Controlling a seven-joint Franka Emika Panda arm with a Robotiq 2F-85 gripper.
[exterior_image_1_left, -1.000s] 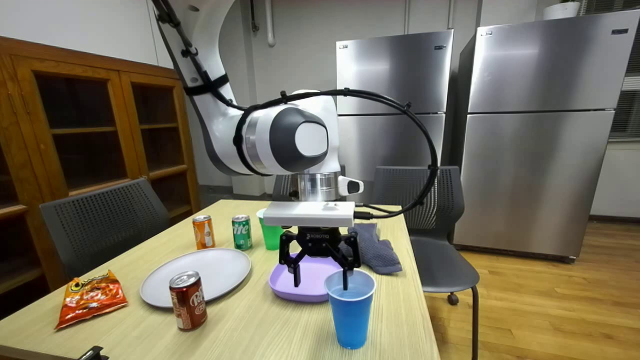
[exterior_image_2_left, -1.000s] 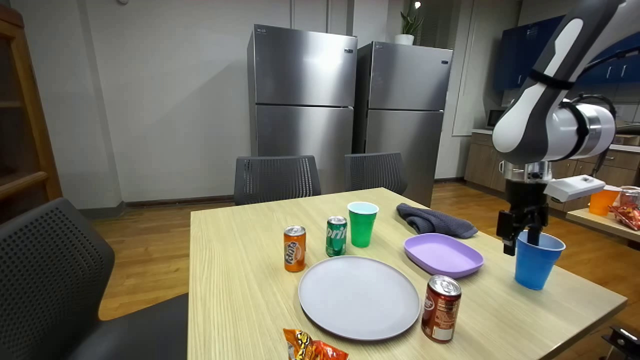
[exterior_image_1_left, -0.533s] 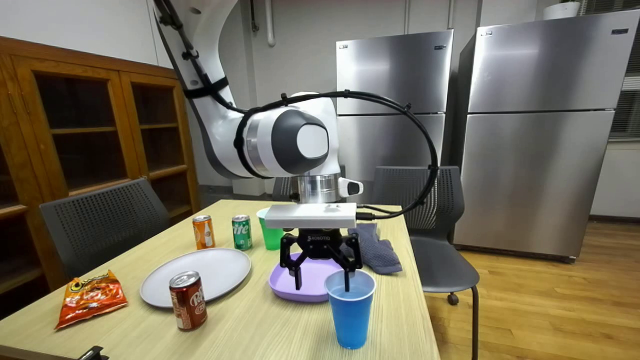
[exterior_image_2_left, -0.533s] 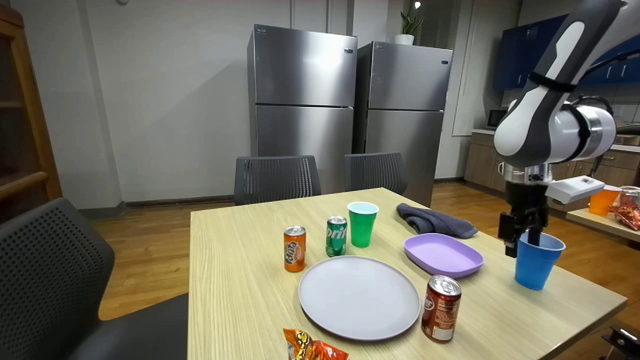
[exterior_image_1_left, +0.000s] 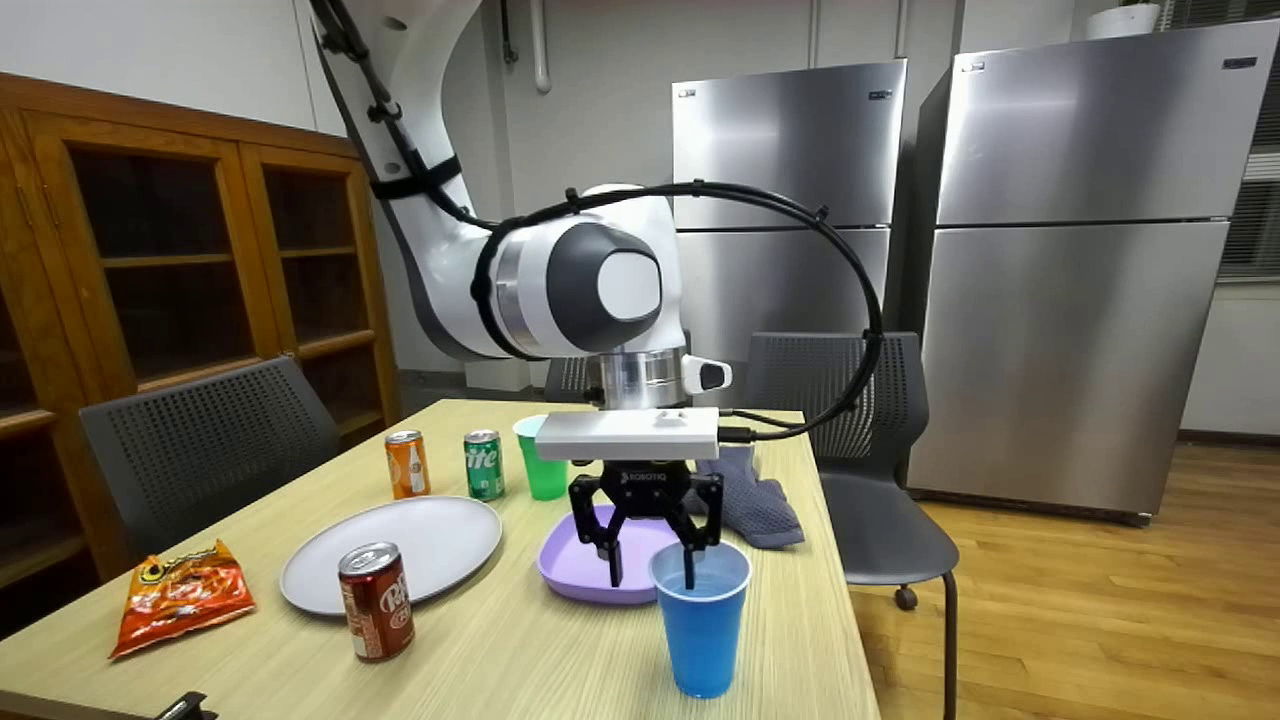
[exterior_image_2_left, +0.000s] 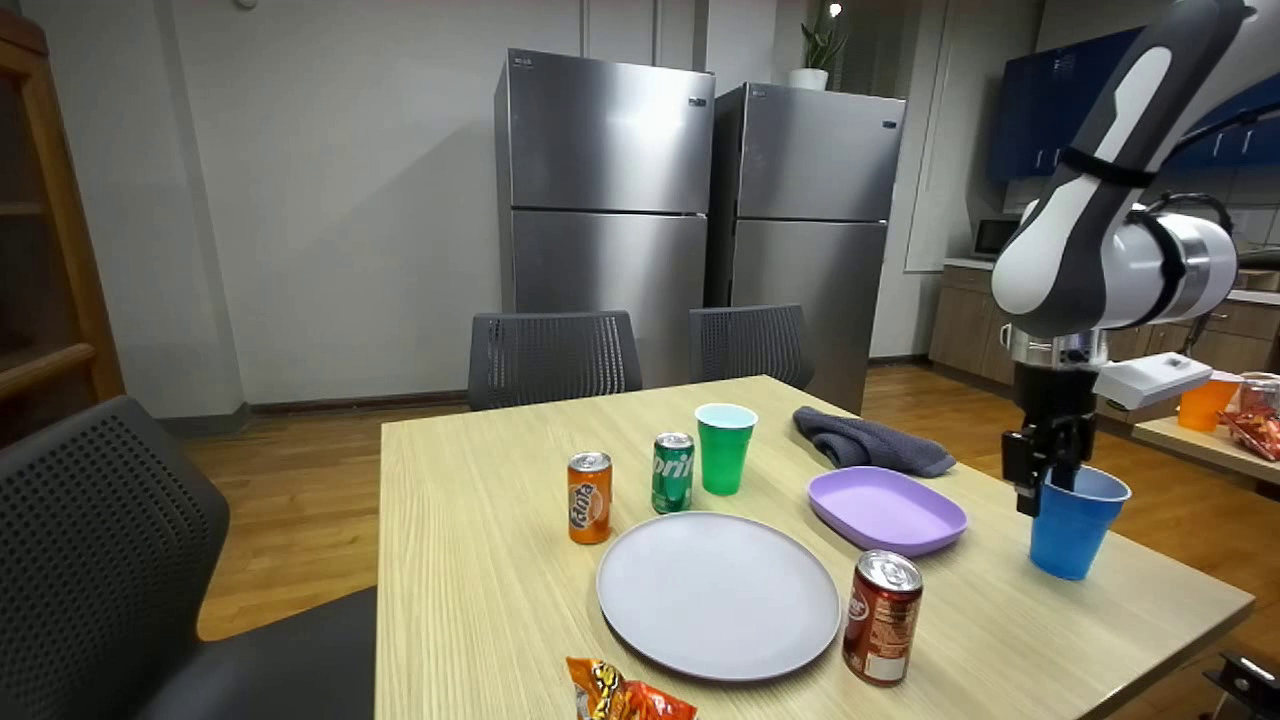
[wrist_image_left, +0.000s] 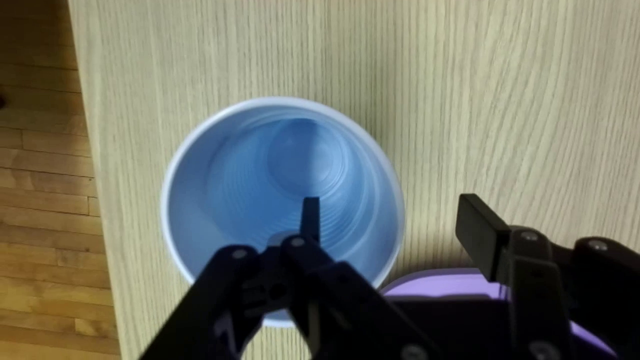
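Blue cup (exterior_image_1_left: 703, 630), upright on the table (exterior_image_1_left: 540, 650), close to its edge in the wrist view. Risk: sideways drift of the gripper (exterior_image_1_left: 652, 578) could press the finger that's in the mouth against the wall and tip the cup, maybe off the edge. Too hard a squeeze could buckle the thin-looking wall. Outer finger could clip the nearby purple plate (exterior_image_2_left: 887, 508) if the wrist drops. Jaws spread part-way, one side of the rim between them; nothing held, contact with the cup can't be told.
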